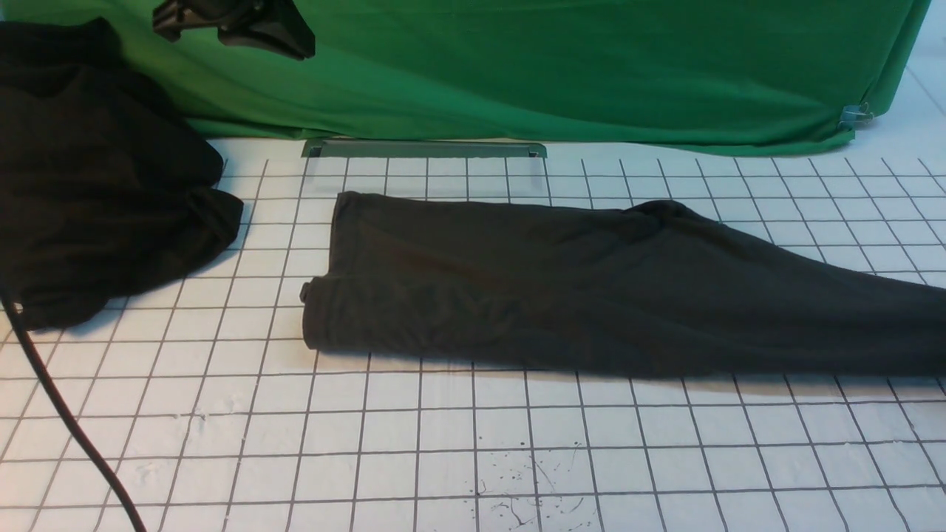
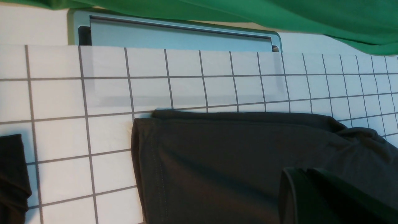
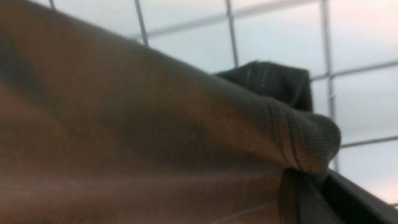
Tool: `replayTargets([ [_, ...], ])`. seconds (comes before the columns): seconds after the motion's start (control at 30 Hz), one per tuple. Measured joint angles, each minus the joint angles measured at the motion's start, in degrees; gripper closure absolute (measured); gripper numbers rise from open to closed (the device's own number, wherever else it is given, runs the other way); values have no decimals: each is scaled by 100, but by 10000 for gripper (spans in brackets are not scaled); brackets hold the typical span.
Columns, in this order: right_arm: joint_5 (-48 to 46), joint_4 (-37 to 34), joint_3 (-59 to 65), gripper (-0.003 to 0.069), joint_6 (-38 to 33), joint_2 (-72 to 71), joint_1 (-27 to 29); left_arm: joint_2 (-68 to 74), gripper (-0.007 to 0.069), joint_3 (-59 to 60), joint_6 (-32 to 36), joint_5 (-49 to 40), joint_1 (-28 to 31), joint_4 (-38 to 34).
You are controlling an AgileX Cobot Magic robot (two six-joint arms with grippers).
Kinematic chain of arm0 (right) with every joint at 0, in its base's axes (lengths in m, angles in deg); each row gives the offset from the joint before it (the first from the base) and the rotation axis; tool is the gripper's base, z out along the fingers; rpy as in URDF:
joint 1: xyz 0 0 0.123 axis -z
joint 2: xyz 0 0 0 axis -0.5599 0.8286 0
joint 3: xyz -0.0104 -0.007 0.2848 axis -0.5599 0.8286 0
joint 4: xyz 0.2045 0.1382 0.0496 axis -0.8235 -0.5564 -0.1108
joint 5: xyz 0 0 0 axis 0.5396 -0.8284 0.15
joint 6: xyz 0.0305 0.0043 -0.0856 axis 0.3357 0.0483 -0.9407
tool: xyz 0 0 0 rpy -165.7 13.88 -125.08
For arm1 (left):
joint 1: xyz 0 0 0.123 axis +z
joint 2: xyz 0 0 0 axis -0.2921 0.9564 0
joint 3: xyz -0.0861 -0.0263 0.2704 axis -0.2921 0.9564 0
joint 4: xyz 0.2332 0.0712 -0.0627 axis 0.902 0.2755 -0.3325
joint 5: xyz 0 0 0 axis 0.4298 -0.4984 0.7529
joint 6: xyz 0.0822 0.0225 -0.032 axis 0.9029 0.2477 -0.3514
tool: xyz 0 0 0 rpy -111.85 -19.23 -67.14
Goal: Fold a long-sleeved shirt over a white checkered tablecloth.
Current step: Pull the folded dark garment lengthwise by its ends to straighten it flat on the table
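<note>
The long-sleeved shirt (image 1: 591,288) lies as a long dark grey band across the white checkered tablecloth (image 1: 414,443), from the middle out past the right edge; no logo shows. My left gripper (image 1: 236,26) hangs high at the back left, away from the shirt. In the left wrist view its fingers (image 2: 292,193) stand together, shut on nothing, above the shirt (image 2: 217,161). My right gripper (image 3: 314,186) is out of the front view. In its wrist view it is shut on the shirt (image 3: 155,140), whose ribbed hem (image 3: 307,140) bulges over the fingers.
A deeper-black cloth mass (image 1: 89,177) is heaped at the left. Plain green fabric (image 1: 591,66) hangs along the back, with a grey metal strip (image 1: 423,149) at its foot. A black cable (image 1: 66,421) crosses the near left corner. Ink specks (image 1: 532,488) mark the front.
</note>
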Motion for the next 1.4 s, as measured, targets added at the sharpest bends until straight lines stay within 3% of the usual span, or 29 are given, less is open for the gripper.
replayTargets([
  [0.13, 34, 84, -87, 607, 0, -5, 0, 0, 596, 0, 0, 0, 0, 0],
  [0.23, 67, 300, -89, 516, 105, 51, 0, 0, 596, 0, 0, 0, 0, 0],
  [0.4, 146, 552, -105, 214, 354, 178, 0, 0, 596, 0, 0, -10, 0, -22],
  [0.43, 151, 559, -111, 187, 354, 178, 0, 0, 596, 0, 0, -10, 0, -22],
  [0.47, 112, 577, -188, 93, 419, 178, 0, 0, 596, 0, 0, -10, 0, -28],
  [0.57, -170, 554, -504, 7, 517, 178, 0, 0, 596, 0, 16, -10, 0, -46],
  [1.13, -356, 261, -811, 26, 450, 1002, -443, 0, 596, 0, 20, -10, 0, -102],
  [1.4, -298, 242, -832, 132, 444, 1109, -504, 0, 596, 0, 27, -10, 0, -102],
])
